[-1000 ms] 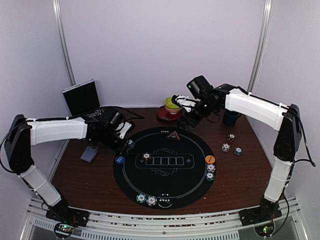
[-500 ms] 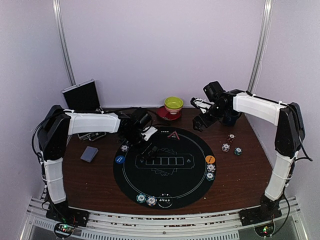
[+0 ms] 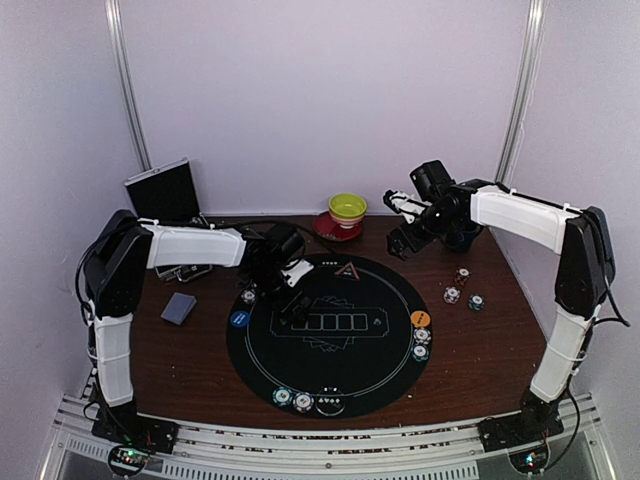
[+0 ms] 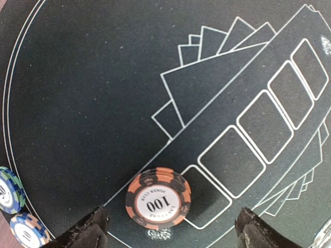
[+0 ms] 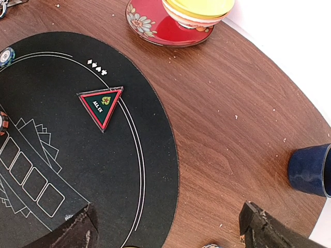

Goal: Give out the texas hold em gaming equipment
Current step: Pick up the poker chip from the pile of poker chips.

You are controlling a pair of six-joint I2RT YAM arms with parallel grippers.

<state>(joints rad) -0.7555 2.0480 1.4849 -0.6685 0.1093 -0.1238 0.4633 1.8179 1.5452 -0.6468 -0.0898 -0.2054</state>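
**Left tool** (image 4: 170,230): the fingers stand wide apart, so it is open and grips nothing. It sits low over the black mat (image 4: 93,93).
- The orange chip (image 4: 158,198), marked 100, lies flat on the mat between the two fingers. It is nearer the finger on the view's left and touches neither.
- The chip rests at the end of the printed row of card boxes.
- Outboard of that same finger, two striped chips (image 4: 10,190), one green-blue and one blue, lie at the mat's rim line.

**Right tool** (image 5: 170,230): open as well, with nothing between the fingers. In its own view one finger is over the mat and the other over the bare counter (image 5: 232,129).
- Ahead and to its left, the ALL IN triangle (image 5: 101,106) lies flat on the mat.
- Further ahead, the yellow-green bowl (image 5: 199,8) stands on the red saucer (image 5: 150,26).
- The dark blue mug (image 5: 310,170) is off to its right.

**Top view:**
- The card deck (image 3: 179,307) lies face down on the counter, well apart from the left tool, back toward that arm's base side.
- The blue button disc (image 3: 239,319) lies near the left tool at the mat's rim.
- The orange button disc (image 3: 421,319) lies at the opposite rim, on the base side of the right tool.
- Three small stacks of chips (image 3: 462,290) stand off the mat, near that disc.
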